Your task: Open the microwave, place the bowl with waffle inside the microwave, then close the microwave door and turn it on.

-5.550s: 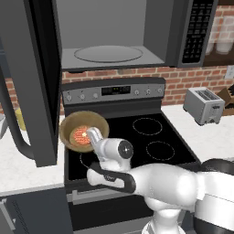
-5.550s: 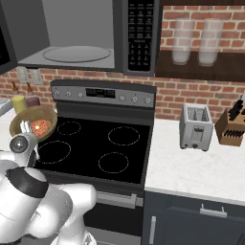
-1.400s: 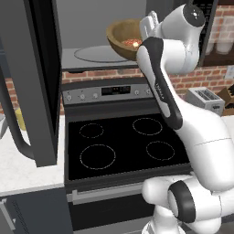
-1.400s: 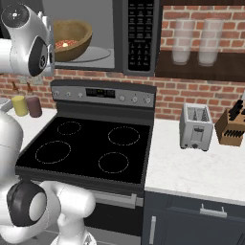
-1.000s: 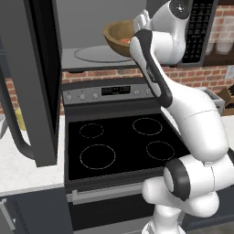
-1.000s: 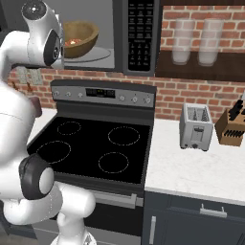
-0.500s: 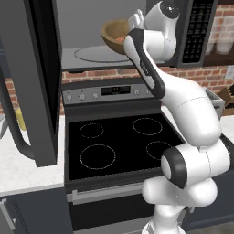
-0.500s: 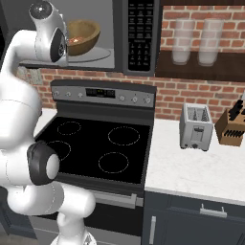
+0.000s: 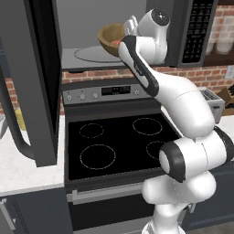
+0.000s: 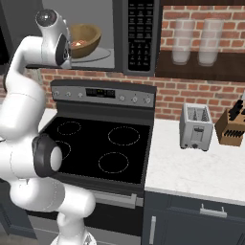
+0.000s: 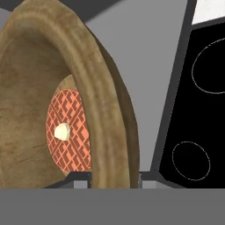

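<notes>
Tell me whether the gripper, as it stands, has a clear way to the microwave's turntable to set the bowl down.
Probably yes: the microwave door stands swung wide, and the gripper holds the bowl just above the bare turntable.

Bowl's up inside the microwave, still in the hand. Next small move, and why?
Probably lower it onto the turntable, then let go. The hand is shut on the rim of the bowl, which hangs tilted above the glass plate inside the microwave, with the waffle in it. The microwave door stands open.
</notes>
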Robot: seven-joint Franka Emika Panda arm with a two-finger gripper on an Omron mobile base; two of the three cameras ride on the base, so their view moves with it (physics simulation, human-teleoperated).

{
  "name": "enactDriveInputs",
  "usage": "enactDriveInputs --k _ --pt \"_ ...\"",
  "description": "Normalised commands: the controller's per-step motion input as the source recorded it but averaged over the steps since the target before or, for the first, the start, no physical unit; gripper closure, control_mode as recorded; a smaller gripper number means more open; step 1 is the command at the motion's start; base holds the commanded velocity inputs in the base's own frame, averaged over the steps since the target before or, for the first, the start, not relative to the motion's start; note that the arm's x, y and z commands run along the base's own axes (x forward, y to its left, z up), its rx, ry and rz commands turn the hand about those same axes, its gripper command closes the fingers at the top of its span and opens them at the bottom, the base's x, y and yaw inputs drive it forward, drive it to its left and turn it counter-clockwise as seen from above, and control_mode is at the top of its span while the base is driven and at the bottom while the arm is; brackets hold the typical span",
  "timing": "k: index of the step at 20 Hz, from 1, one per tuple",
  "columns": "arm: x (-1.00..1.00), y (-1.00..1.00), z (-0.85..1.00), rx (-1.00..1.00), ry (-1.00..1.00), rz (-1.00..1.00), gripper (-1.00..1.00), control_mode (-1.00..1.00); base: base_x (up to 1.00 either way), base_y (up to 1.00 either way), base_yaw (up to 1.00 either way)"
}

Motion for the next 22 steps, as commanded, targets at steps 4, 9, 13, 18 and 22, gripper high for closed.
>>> enactDriveInputs --k 4,9,13,18,22 --pt "0.35 0.09 0.0 0.0 0.0 0.0 1.0 -1.0 0.0 0.0 0.0" --pt "0.34 0.1 0.0 0.0 0.0 0.0 1.0 -1.0 0.0 0.0 0.0" --pt "0.1 0.03 0.0 -0.01 0.0 0.0 1.0 -1.0 0.0 0.0 0.0" --pt "0.21 0.04 -0.03 0.0 0.0 0.0 1.0 -1.0 0.0 0.0 0.0" --pt "0.2 0.03 -0.16 0.0 0.0 0.0 1.0 -1.0 0.0 0.0 0.0"
